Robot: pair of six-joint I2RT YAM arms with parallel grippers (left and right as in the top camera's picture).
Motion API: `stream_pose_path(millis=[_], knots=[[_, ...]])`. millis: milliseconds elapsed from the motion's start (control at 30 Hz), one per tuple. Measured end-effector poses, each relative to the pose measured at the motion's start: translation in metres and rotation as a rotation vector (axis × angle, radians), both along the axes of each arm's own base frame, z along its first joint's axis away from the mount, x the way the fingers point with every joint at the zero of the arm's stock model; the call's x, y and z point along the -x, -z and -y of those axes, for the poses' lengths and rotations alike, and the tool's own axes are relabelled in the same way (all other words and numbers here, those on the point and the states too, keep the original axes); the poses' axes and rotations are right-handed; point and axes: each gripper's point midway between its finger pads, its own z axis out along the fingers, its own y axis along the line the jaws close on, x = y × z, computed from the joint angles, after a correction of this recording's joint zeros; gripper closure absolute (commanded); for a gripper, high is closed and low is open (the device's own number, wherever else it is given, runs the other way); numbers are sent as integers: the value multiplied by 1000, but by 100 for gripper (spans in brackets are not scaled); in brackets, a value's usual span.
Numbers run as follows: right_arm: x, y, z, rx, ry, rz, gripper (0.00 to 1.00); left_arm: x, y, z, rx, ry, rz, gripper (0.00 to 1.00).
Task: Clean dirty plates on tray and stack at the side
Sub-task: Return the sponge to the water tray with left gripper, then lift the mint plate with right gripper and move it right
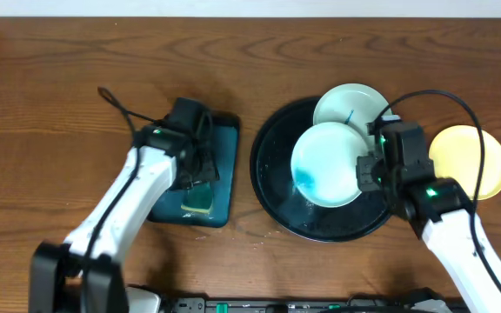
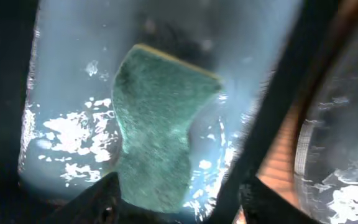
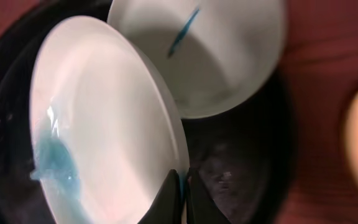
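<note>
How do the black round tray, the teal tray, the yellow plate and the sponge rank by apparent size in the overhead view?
Largest to smallest:
1. black round tray
2. teal tray
3. yellow plate
4. sponge

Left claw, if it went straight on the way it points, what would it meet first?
Probably the green sponge, lying in the wet teal tray, straight ahead of the open left claw; depth is unclear.
</note>
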Motion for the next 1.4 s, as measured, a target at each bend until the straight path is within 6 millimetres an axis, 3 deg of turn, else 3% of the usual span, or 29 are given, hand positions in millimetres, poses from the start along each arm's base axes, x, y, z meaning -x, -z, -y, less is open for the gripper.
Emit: stream_pose_path(millis=[167,333,367,700,967,1167,1400], knots=[[-4,-24,-2,113,-28,118,99,0,-42,6,71,18,133,32],[-3,-33,-19,213,-87,179,99,7,-71,5,101,24,221,25],[-1,-34,-22,239,-96,190,99,9,-73,5,102,25,225,19],[10,-53,-44,417,-146,302,99,13,-74,4,101,25,219,18],[13,-63,-45,520,-164,348,99,13,-74,4,101,26,219,18],[11,-81,-62,568,-209,440,99,13,-74,4,101,25,218,17],[14,-88,-74,624,-274,474,99,13,-74,4,101,26,217,17]])
